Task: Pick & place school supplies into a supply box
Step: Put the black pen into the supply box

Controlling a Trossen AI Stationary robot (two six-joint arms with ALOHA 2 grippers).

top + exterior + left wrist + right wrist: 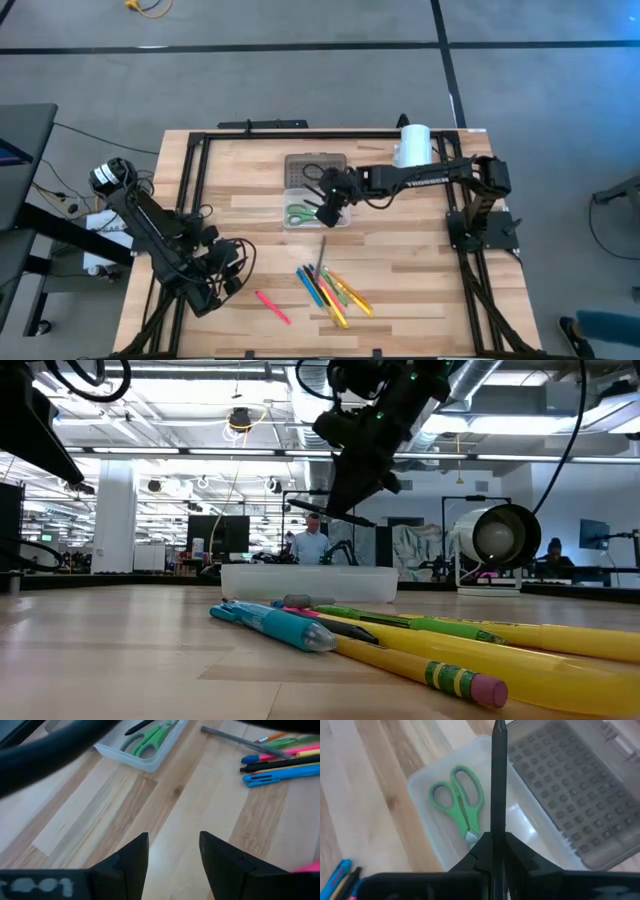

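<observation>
My right gripper (328, 208) hangs over the clear supply box (316, 216) and is shut on a black marker (498, 775). Green-handled scissors (461, 804) lie flat inside the box. The box's grey dotted lid (567, 795) lies open on the far side. Blue, yellow, orange, green and pink pens (333, 290) lie in a bunch on the table nearer the front, with a grey pen's end across the bunch and a lone pink pen (272, 306) apart. My left gripper (172, 852) is open above bare wood near the table's left front. My right gripper pinches the black marker between its two fingers, on the shaft (498, 827) near its middle. The rest of the marker sticks out on both sides of the fingers. The fingers come slanting down from above. The marker is lifted clear above the box, tilted a little in the low view (318, 510).
A white cylinder (412, 145) lies at the table's far right, by the right arm's base. Black frame rails (195, 180) run along the table's edges. Bare wood lies between the box and the left gripper. People show in the room behind, far off.
</observation>
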